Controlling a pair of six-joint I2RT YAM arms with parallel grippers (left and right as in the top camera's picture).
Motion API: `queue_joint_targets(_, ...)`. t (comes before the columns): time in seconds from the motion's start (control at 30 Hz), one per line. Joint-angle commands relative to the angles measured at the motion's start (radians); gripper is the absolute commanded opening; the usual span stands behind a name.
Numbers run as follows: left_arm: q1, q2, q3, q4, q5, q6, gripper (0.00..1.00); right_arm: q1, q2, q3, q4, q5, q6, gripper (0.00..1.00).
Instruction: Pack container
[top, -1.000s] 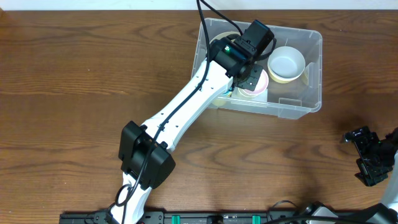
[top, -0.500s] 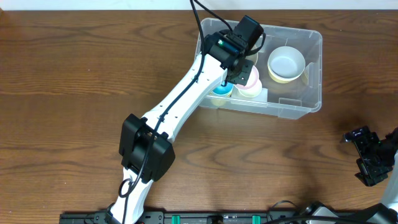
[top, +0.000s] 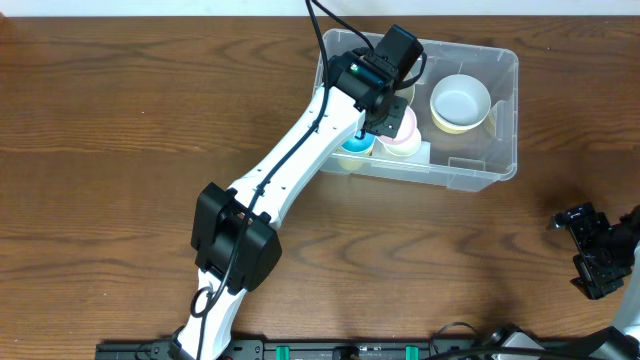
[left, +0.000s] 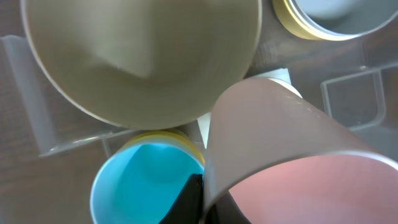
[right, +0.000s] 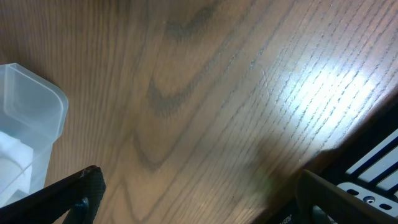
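Note:
The clear container (top: 482, 176) stands at the back right of the table. Inside it are a white and yellow bowl (top: 460, 103), a pink bowl (top: 404, 134) and a blue bowl (top: 352, 148). My left gripper (top: 386, 118) reaches into the container and is shut on the pink bowl's rim. In the left wrist view its fingers (left: 202, 200) pinch the wall of the pink bowl (left: 292, 168), which tilts beside the blue bowl (left: 140, 183) and a tan bowl (left: 143, 56). My right gripper (top: 596, 256) is open and empty over the table at the right edge.
The blue bowl sits in a yellow bowl (left: 163, 138). The container's corner (right: 34, 102) shows at the left of the right wrist view, with my open right fingers (right: 199, 199) over bare wood. Black equipment runs along the table's front edge (top: 330, 350).
My left gripper moved a little back and left inside the container with the pink bowl, uncovering the blue bowl, then stayed still. The right arm has not moved.

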Motion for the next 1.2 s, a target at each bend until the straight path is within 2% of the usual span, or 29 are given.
queue_joint_targets(0.0,0.002,0.006,-0.002,-0.015,0.036,0.031,0.06,-0.008,-0.012,0.0,0.001,-0.006,0.014,0.99)
queue_joint_targets(0.5,0.002,0.006,-0.003,-0.044,0.037,0.054,0.07,-0.008,-0.012,0.0,0.001,-0.006,0.014,0.99)
queue_joint_targets(0.63,0.002,0.006,-0.003,-0.045,0.037,0.057,0.11,-0.008,-0.012,0.0,0.001,-0.006,0.014,0.99)
queue_joint_targets(0.9,0.002,0.006,-0.003,-0.044,0.037,0.057,0.11,-0.008,-0.012,0.0,0.001,-0.006,0.014,0.99)
queue_joint_targets(0.97,0.002,0.006,-0.003,-0.041,0.037,0.056,0.17,-0.008,-0.012,0.0,0.001,-0.006,0.014,0.99)
queue_joint_targets(1.07,0.003,0.006,-0.002,-0.029,0.037,0.056,0.42,-0.008,-0.012,0.0,0.001,-0.006,0.014,0.99)
queue_joint_targets(1.17,0.005,0.002,0.015,-0.03,0.037,0.056,0.54,-0.008,-0.012,0.0,0.001,-0.006,0.014,0.99)
